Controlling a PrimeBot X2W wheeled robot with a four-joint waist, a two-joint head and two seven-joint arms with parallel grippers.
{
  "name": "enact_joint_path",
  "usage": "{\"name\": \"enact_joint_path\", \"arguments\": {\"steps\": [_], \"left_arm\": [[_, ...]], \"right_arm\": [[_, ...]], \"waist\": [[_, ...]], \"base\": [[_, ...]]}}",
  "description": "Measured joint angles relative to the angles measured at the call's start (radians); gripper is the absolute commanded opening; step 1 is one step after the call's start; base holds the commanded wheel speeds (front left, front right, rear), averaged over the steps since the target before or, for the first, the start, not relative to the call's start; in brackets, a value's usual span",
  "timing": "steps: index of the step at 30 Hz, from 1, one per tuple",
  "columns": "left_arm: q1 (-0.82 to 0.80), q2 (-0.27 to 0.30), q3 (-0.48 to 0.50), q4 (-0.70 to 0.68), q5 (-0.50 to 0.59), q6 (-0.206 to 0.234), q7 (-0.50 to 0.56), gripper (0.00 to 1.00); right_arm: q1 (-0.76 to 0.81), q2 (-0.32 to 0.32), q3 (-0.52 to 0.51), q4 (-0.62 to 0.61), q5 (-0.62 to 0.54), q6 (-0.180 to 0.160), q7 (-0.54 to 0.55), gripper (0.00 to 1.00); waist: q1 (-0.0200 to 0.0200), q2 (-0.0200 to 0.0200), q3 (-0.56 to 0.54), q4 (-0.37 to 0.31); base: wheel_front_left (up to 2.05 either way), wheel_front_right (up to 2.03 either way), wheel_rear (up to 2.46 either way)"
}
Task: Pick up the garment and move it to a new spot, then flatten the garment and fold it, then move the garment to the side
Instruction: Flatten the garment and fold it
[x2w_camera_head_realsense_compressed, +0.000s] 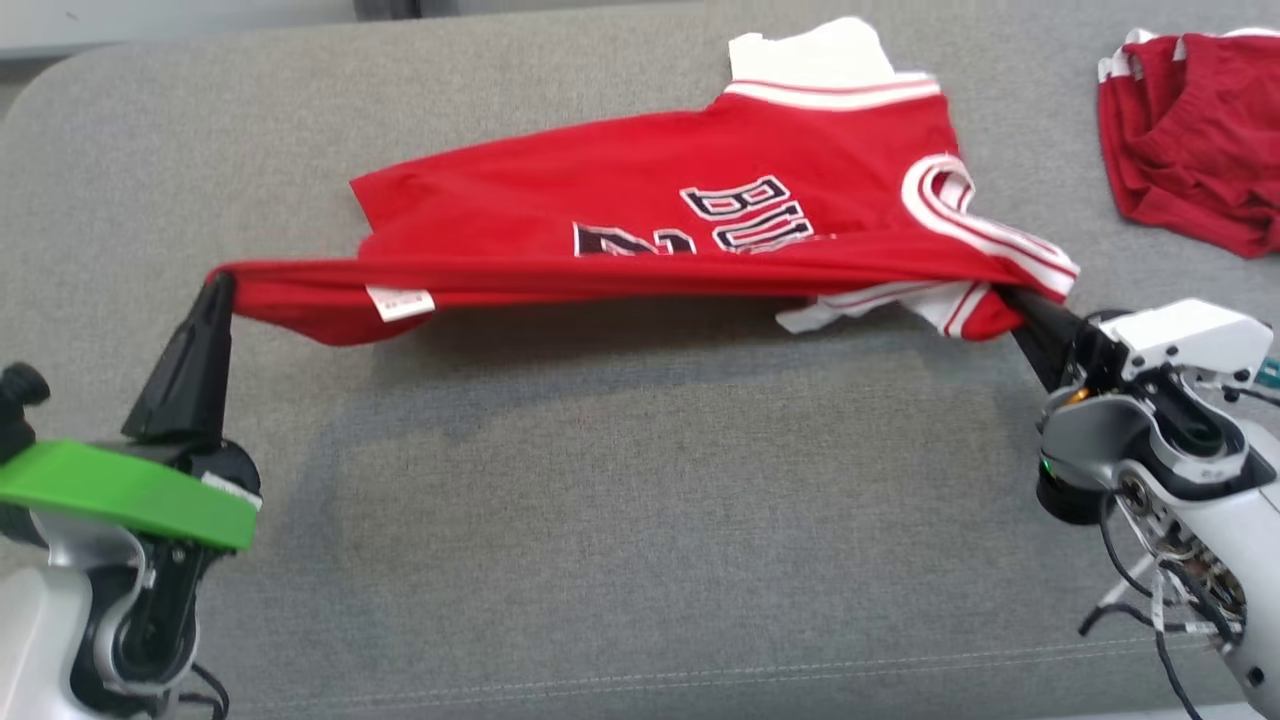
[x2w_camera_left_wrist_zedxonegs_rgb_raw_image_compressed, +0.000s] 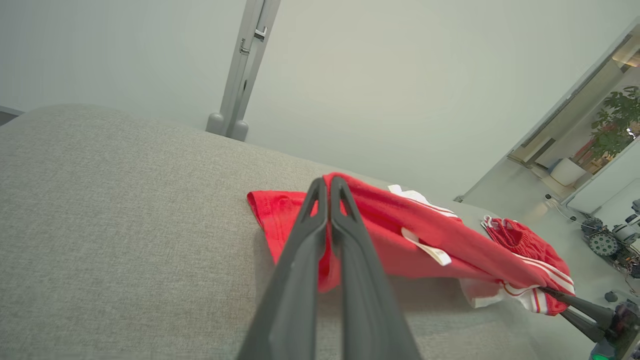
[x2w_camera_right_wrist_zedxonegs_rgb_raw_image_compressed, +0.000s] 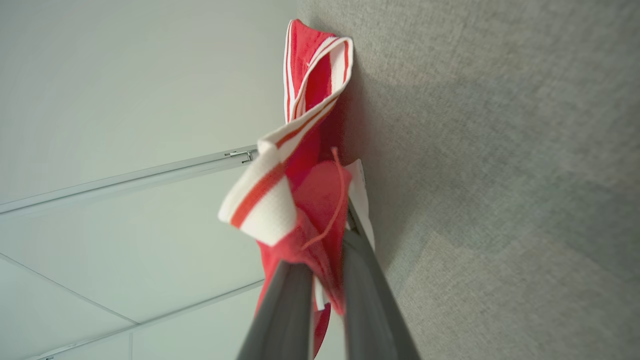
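Spreading under everything: one grey upholstered surface, bearing two red garments. Lying across its middle and far half: one red jersey with white trim and dark lettering, far part resting flat, near edge raised off the fabric and drawn taut in a straight line between two grippers. Sitting well apart at the far right corner: one smaller red garment, crumpled, white-trimmed, clear of both arms.

Reaching in from the lower left, wrist banded in green, fingers slanting up and forward: left gripper, its two dark fingers pressed together on the jersey's hem corner, seen likewise in the left wrist view. Reaching in from the lower right, pale forearm bent, fingers pointing up and inward: right gripper, clamped on the striped shoulder end, red cloth bunched between the fingers.

Hanging from the raised edge near the left end: one white tag.
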Motion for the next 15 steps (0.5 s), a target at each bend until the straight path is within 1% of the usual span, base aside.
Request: {"name": "enact_joint_path", "arguments": {"steps": [5, 8, 12, 15], "left_arm": [[0.088, 0.001, 0.017, -0.081, -0.026, 0.023, -0.019, 0.0], [0.126, 0.001, 0.034, -0.118, -0.035, 0.035, -0.026, 0.0], [0.166, 0.0, 0.032, -0.143, -0.036, 0.038, -0.034, 0.0], [0.174, 0.001, 0.027, -0.19, -0.036, 0.038, -0.035, 0.0]], "right_arm": [[0.079, -0.061, 0.025, -0.081, 0.081, 0.0, 0.026, 0.0], [0.121, -0.099, 0.06, -0.13, 0.098, 0.0, 0.041, 0.0], [0.158, -0.124, 0.039, -0.171, 0.165, 0.0, 0.02, 0.0], [0.164, -0.173, 0.004, -0.266, 0.178, 0.0, 0.004, 0.0]], "waist": [[0.0, 0.0, -0.032, -0.017], [0.0, 0.0, -0.037, -0.026], [0.0, 0.0, -0.036, -0.029], [-0.0001, 0.0, -0.031, -0.028]], "base": [[0.0, 0.0, 0.0], [0.0, 0.0, 0.0], [0.0, 0.0, 0.0], [0.0, 0.0, 0.0]]}}
